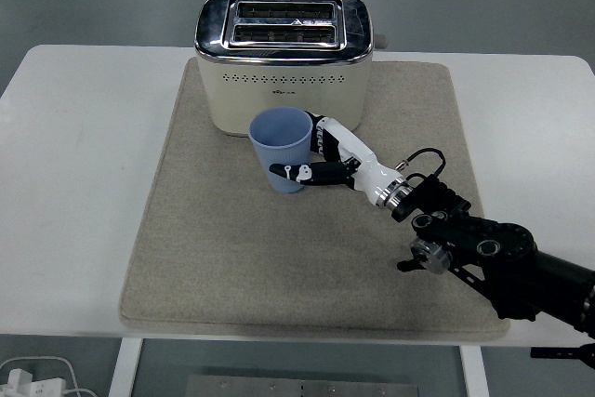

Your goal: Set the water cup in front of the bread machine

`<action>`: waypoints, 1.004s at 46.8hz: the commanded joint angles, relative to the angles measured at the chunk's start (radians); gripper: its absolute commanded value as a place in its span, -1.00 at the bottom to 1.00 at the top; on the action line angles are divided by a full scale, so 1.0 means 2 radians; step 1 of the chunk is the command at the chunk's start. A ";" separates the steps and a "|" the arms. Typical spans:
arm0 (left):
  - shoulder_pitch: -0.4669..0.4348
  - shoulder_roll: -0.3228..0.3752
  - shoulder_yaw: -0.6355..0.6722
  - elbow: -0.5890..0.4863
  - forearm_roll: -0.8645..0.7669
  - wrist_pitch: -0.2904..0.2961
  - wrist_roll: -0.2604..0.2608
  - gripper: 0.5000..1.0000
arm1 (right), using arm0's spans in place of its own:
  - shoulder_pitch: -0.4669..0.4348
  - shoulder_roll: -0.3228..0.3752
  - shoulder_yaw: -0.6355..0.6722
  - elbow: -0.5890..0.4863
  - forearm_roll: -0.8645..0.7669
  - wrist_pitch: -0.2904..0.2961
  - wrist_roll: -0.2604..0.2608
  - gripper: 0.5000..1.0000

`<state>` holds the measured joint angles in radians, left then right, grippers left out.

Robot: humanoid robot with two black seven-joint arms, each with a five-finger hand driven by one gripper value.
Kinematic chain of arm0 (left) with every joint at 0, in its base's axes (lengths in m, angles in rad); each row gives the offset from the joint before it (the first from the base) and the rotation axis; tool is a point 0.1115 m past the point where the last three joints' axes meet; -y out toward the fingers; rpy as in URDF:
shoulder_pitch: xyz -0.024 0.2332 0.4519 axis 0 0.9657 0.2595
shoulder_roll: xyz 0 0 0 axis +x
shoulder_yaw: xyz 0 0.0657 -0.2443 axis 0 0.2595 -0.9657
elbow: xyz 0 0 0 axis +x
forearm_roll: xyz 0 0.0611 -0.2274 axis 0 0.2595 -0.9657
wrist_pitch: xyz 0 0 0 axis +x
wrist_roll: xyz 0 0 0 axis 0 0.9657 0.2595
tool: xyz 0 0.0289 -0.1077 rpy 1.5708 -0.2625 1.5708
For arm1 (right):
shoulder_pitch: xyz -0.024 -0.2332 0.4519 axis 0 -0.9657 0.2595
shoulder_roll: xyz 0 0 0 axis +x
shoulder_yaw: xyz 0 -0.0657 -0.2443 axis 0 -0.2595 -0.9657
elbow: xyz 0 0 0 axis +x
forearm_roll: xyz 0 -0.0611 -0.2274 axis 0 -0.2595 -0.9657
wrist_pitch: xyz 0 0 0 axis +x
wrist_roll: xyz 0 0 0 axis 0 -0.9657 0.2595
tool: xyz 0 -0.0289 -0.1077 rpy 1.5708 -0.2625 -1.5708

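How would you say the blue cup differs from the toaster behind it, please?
The cup is plain light blue and round, while the toaster is a cream box with a shiny metal top. The cup is far smaller than the toaster. The cup is gripped by the right hand, whereas the toaster stands untouched. The cup has one open mouth; the toaster has two slots. Both are over the beige mat with their openings facing up.

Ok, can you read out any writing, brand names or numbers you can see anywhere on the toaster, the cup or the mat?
Toaster: a small dark mark on its front, under the rows of holes, too small and blurred to read.
Blue cup: no writing visible.
Mat: no writing visible.
Robot hand: no readable text.
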<state>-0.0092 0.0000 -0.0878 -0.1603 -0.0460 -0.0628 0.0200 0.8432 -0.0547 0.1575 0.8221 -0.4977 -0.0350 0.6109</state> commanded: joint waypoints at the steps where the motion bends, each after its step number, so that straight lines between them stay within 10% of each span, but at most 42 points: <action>1: 0.000 0.000 0.000 0.000 0.000 0.000 0.000 1.00 | -0.001 0.000 0.000 0.000 0.000 0.000 0.000 -0.77; 20: 0.000 0.000 0.000 0.000 -0.001 0.000 0.000 1.00 | -0.004 -0.003 0.007 0.000 0.005 -0.002 0.000 0.42; 47: 0.000 0.000 0.000 0.000 -0.001 0.000 0.000 1.00 | -0.019 -0.006 0.010 0.002 0.008 -0.003 0.000 0.69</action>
<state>-0.0092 0.0000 -0.0874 -0.1585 -0.0476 -0.0624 0.0200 0.8057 -0.0658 0.1772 0.8270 -0.4821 -0.0415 0.6109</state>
